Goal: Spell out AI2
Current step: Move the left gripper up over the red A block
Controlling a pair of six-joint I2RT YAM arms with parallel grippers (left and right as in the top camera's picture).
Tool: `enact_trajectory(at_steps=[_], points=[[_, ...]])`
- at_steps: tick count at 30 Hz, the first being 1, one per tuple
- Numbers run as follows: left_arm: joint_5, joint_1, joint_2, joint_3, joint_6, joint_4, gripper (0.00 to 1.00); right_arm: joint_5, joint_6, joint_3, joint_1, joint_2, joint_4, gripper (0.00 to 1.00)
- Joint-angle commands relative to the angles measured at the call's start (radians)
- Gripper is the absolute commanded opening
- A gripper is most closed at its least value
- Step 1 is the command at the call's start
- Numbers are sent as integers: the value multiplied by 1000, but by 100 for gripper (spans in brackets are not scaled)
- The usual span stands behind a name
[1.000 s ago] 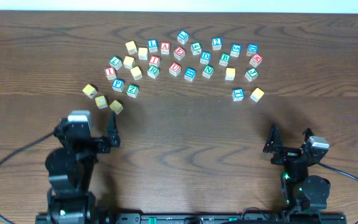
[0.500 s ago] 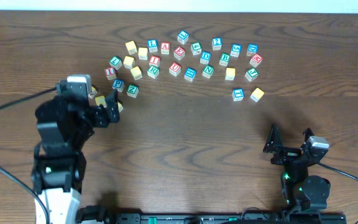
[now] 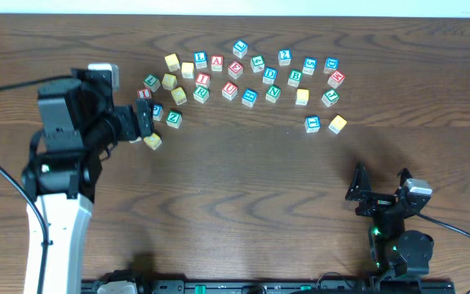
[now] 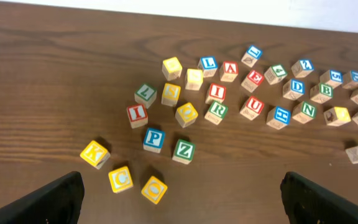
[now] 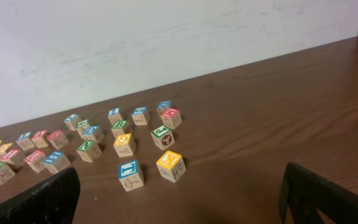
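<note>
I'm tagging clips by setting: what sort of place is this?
Probably a robotics lab bench, not a home: a dark brown wooden table against a plain white wall, two cabled black robot arms at its near edge, and scattered small wooden alphabet cubes.
</note>
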Motion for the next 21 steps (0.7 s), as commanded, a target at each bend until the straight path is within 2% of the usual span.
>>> enact_trajectory(at_steps=[1,13,21], points=[[16,0,59,131,19,-54,100,-2,6,-2,-5,-6,-3,99],[16,-89,355,576,64,-291,100,-2,6,-2,-5,-6,-3,99],[11,-150,635,941,108,-511,100,-2,6,-2,-5,-6,-3,99]])
